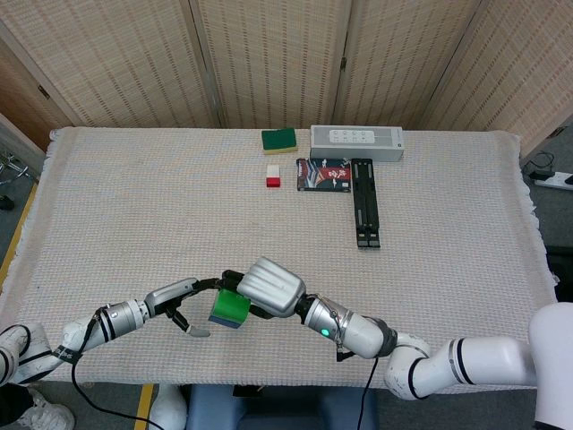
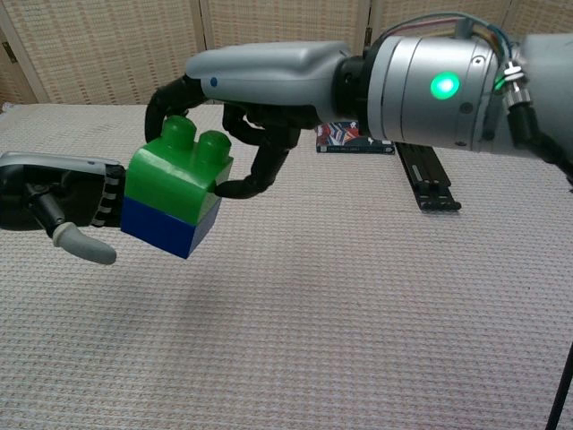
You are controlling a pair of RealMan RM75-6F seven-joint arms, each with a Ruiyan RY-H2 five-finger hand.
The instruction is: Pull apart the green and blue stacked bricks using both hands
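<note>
Black fingers (image 2: 255, 175) of the right hand (image 2: 260, 76) curl around the green brick (image 2: 175, 172), holding the stacked pair in the air above the bench (image 1: 134, 206), at about seven o'clock on its near edge. The blue brick (image 2: 161, 228) hangs snapped underneath, tilted. The left hand (image 2: 58, 202) sits just beside the blue brick at its nine o'clock, fingers spread and holding nothing, thumb tip pointing down and forward.

The risk, I'd say: the bricks are smooth, hard plastic with rounded studs, and the blue one shows only a shallow band to catch. A weak grasp there could slide off, or a crooked pull could twist the pair out of the right hand and drop it onto the woven cloth.

Further out, around twelve o'clock, lie a green sponge (image 1: 279, 140), a long white box (image 1: 357, 141), a small red and white block (image 1: 273, 176), a printed packet (image 1: 322, 173) and a flat black stand (image 1: 363, 202).
</note>
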